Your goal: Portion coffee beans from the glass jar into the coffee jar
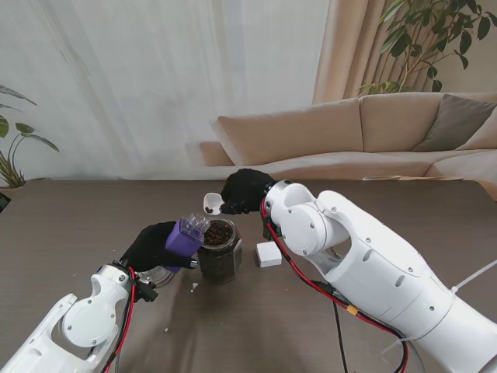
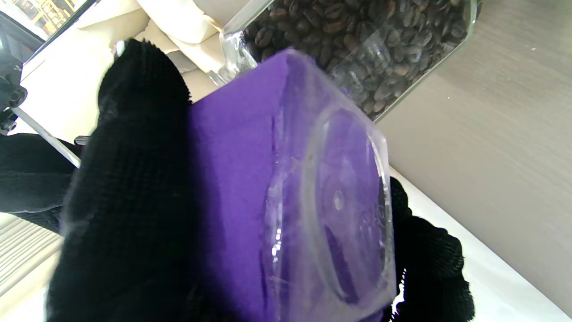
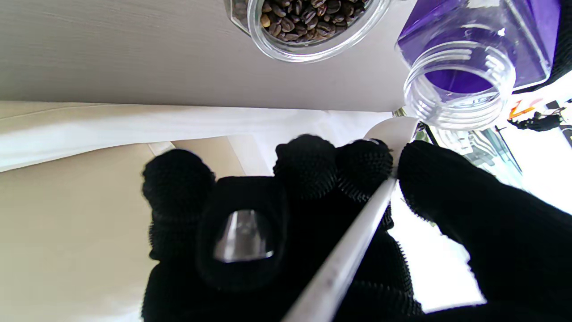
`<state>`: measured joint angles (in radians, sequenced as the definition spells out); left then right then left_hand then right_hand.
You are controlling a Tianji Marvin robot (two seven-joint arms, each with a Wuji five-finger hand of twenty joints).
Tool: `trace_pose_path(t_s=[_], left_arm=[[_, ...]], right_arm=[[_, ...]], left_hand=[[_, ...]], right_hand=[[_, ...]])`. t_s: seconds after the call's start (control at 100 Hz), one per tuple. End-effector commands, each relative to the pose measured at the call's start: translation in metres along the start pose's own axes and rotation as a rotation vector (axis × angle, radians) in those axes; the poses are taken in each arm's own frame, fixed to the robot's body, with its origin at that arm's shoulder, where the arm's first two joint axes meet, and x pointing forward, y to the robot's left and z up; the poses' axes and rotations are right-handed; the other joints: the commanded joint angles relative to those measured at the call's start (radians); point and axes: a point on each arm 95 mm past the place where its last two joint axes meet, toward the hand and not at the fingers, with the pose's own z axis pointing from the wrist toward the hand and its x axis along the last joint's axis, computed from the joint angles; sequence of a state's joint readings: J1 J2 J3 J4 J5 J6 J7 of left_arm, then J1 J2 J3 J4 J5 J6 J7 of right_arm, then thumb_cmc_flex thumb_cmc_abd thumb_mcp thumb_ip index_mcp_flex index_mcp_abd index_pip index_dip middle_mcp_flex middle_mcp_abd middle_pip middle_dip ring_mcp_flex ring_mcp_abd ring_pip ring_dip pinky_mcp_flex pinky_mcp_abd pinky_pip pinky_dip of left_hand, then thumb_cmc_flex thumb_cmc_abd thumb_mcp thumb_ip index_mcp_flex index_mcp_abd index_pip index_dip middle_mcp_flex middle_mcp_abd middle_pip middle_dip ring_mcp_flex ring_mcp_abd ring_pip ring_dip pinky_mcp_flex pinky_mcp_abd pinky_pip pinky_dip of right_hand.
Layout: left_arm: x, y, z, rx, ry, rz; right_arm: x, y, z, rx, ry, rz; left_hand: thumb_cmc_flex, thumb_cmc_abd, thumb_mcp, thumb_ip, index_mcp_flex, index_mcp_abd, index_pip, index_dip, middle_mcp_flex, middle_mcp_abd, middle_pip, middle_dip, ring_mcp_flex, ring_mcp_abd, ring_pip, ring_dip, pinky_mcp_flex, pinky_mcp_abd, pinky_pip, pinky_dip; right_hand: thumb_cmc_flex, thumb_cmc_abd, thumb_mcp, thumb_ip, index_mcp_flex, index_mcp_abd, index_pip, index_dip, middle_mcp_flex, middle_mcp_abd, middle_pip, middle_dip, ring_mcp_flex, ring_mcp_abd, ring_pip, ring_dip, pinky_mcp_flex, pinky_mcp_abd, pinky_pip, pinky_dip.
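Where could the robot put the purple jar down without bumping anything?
Bare table stretches left of the left hand, and more lies past the right arm. It is crowded around the glass jar, beside the purple jar, white box and scoop.

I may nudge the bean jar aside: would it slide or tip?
The glass jar looks nearly full of beans, so probably heavy and steady. Its faceted sides and flat base suggest sliding, not rolling. It is open, so a hard shove might spill beans.

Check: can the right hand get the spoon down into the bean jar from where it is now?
Probably yes. The glass jar stands open with no lid, beans at the mouth. The right hand holds the white spoon just beyond it. The tilted purple jar in the left hand crowds one side only.
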<state>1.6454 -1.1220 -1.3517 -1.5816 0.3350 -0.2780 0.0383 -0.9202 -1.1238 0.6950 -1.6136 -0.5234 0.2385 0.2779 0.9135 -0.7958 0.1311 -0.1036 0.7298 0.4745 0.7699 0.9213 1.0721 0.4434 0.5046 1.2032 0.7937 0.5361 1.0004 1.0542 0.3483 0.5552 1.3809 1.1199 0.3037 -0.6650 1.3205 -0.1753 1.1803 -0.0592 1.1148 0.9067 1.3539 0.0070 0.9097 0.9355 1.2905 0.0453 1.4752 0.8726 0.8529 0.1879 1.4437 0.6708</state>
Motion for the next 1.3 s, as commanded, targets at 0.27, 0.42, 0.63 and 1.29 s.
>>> trace_pose_path(t_s=[0.27, 0.42, 0.63, 1.29], left_arm=[[0.003, -0.002, 0.005, 0.007, 0.027, -0.016], [0.003, -0.002, 0.005, 0.011, 0.030, -0.020], [0.003, -0.003, 0.006, 0.021, 0.041, -0.020], [0.003, -0.002, 0.013, 0.047, 0.076, -0.036]], right_arm=[[0.017, -0.008, -0.003, -0.004, 0.074, -0.048], [0.021, -0.011, -0.004, -0.035, 0.100, -0.081], [0.027, -0.014, -0.005, -0.097, 0.165, -0.148], [0.042, -0.011, -0.012, -0.215, 0.266, -0.267]], left_hand=[[0.377, 0.531, 0.411, 0.022, 0.081, -0.105, 0.147, 0.036, 0.064, -0.027, 0.124, 0.048, 0.054, 0.044, 0.169, 0.046, -0.061, -0.063, 0.002, 0.026], [0.377, 0.529, 0.411, 0.022, 0.081, -0.103, 0.145, 0.035, 0.064, -0.027, 0.123, 0.048, 0.054, 0.044, 0.168, 0.046, -0.062, -0.062, 0.001, 0.026], [0.377, 0.530, 0.411, 0.022, 0.080, -0.105, 0.145, 0.035, 0.064, -0.027, 0.123, 0.047, 0.054, 0.044, 0.168, 0.046, -0.061, -0.063, 0.001, 0.026], [0.377, 0.555, 0.415, 0.026, 0.073, -0.098, 0.147, 0.043, 0.059, -0.025, 0.121, 0.047, 0.048, 0.048, 0.165, 0.046, -0.068, -0.061, -0.002, 0.025]], right_hand=[[-0.003, 0.008, 0.002, 0.038, 0.029, 0.006, 0.011, -0.003, 0.032, 0.032, 0.003, 0.009, 0.026, -0.078, 0.007, -0.002, 0.095, 0.006, -0.006, 0.009], [-0.002, 0.007, 0.001, 0.038, 0.028, 0.001, 0.010, -0.002, 0.031, 0.030, 0.002, 0.009, 0.026, -0.079, 0.007, -0.002, 0.093, 0.003, -0.006, 0.009], [-0.003, 0.009, 0.002, 0.037, 0.032, -0.004, 0.010, -0.001, 0.032, 0.026, 0.004, 0.010, 0.026, -0.082, 0.006, -0.002, 0.093, -0.004, -0.007, 0.008], [-0.003, 0.007, 0.008, 0.030, 0.036, -0.009, 0.010, -0.001, 0.035, 0.022, 0.003, 0.008, 0.027, -0.086, 0.003, -0.001, 0.096, -0.010, -0.010, 0.004]])
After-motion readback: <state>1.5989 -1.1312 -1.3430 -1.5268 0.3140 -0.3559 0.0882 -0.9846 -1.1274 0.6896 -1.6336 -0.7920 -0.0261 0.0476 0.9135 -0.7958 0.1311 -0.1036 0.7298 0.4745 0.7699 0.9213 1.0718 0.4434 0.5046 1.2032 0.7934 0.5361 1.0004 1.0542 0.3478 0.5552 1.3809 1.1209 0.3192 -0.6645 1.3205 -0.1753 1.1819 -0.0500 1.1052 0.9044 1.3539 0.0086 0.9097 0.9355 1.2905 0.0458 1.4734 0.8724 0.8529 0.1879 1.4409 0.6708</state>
